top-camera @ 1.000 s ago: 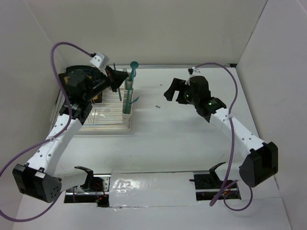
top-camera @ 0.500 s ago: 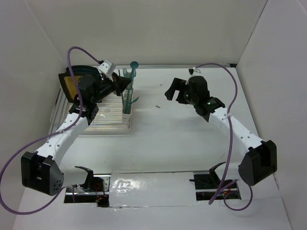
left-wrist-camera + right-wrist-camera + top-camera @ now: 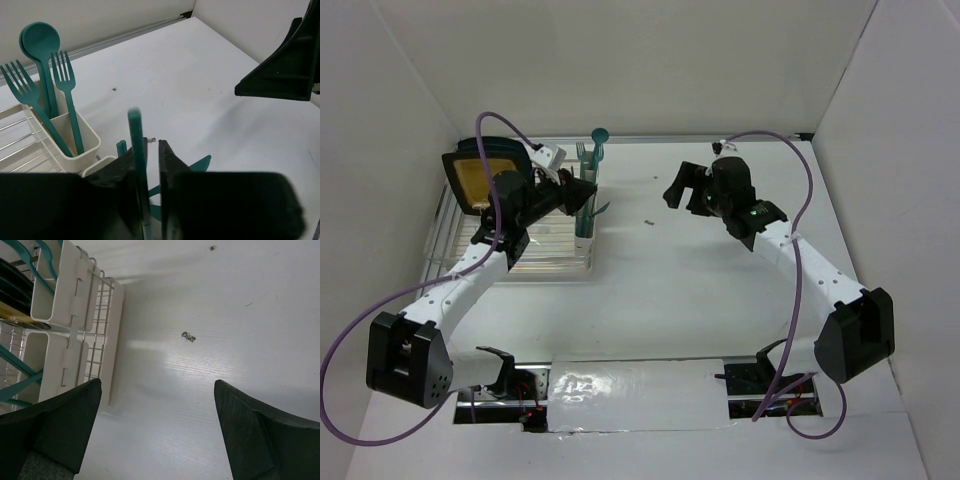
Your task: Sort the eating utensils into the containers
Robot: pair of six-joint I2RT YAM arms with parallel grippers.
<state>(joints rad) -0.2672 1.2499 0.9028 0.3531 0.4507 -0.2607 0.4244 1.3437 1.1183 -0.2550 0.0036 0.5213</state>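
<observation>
Utensils [image 3: 40,41] stand mostly in the containers [image 3: 87,147], at 10 o'clock on the counter [image 3: 720,290], Ben. What worries you most?

Biggest thing first, Ana: the dish rack [image 3: 535,255] at 9 o'clock has that row of containers at its 3 o'clock edge. The left tool [image 3: 152,147] hangs right over them. A downward push or a sideways drag could, I think, tip the whole row and spill what stands in it.

And the piece at the left tool?

A teal handle [image 3: 136,130] stands upright between its fingers [image 3: 172,170], which are nearly together. I see a slit of light on one side of the handle, so I cannot tell whether it is clamped or let go. If it clings to a finger, a lift would pull it back out. If it drops crooked, it may land across a rim or in the wrong compartment.

Smaller yet?

A knife [image 3: 200,164] leans out of the near compartment toward 3 o'clock, and a brush from the fingers could flick it onto the counter. The right tool [image 3: 156,390], near 12 o'clock, gapes wide with nothing in it and is well apart, so there is little risk there. The dark speck [image 3: 189,337] matters not at all.
</observation>
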